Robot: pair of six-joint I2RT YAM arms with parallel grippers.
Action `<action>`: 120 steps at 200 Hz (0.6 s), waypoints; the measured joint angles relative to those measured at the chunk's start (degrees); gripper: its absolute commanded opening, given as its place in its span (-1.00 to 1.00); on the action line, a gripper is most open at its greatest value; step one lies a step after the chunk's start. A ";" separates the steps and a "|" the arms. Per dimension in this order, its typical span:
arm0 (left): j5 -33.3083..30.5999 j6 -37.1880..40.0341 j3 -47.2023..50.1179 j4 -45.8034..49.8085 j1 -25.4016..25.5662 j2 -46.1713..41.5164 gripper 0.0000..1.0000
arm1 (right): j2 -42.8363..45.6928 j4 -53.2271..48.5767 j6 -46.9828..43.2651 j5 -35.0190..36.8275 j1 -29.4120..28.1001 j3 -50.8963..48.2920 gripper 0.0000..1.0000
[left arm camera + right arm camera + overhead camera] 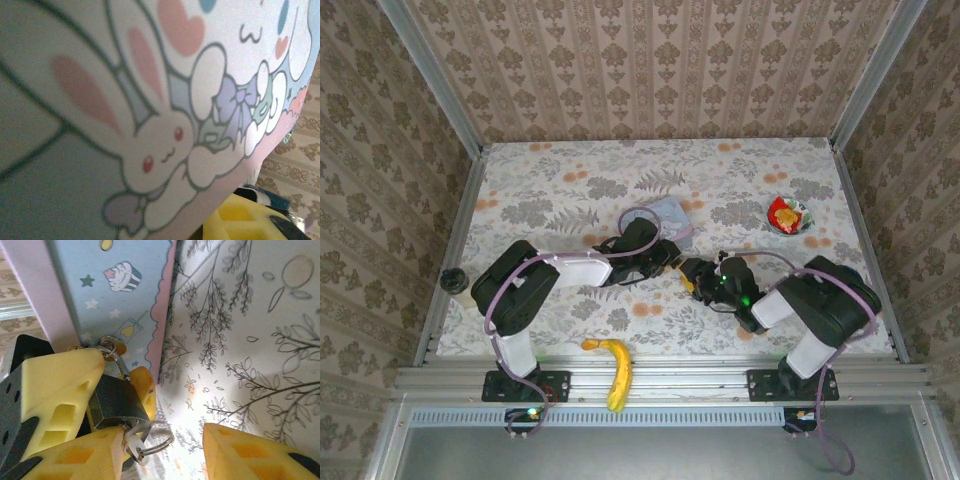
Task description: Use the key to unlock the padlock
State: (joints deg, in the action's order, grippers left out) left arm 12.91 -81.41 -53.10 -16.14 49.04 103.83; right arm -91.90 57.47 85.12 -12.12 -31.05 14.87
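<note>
In the right wrist view the small black padlock (120, 402) hangs by its shackle from the hasp of the pale blue cartoon-printed tin (115, 295). My left gripper (117, 390) is shut on the padlock, one yellow finger (55, 385) on each side of its body. The key (132, 446) sticks out of the padlock's underside, with a wire ring (162, 441) hanging from it. My right gripper (157, 457) stands open just below; its left finger (75, 457) is by the key and the other is well apart. From above, the left gripper (670, 257) and right gripper (698, 275) meet near the tin (665, 213).
A small bowl of snacks (788, 215) sits at the back right of the floral table (550, 200). A banana (615, 370) lies on the front rail between the arm bases. A jar with a black lid (452, 280) sits at the left edge of the table. The tin's bunny print (150, 150) is very close to the left wrist camera.
</note>
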 measured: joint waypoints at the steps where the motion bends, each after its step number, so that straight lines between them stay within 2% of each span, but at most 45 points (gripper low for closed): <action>1: 0.04 0.00 0.00 0.00 0.02 0.00 -0.51 | 0.57 -0.70 -0.35 0.24 0.00 0.00 -0.07; 49: 2.12 0.50 -0.02 -0.15 0.61 0.00 -0.45 | 25.59 -29.64 -10.05 10.38 -0.72 2.95 -0.07; 77: 2.51 1.18 -0.46 0.44 0.85 0.26 -0.39 | 39.80 -41.92 -14.88 15.65 -0.74 3.89 -0.09; 97: 2.56 2.10 -1.14 1.73 0.98 0.61 -0.34 | 46.49 -48.68 -18.29 17.84 -0.74 3.89 -0.09; 120: 2.40 3.61 -2.27 3.34 1.25 1.44 -0.28 | 50.27 -54.75 -22.32 18.69 -0.74 4.02 -0.09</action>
State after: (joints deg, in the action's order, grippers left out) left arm 15.31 -77.80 -55.37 -12.80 50.28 105.27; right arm -41.63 2.72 62.81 6.57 -31.79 18.90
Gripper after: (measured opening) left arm 0.350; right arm 0.457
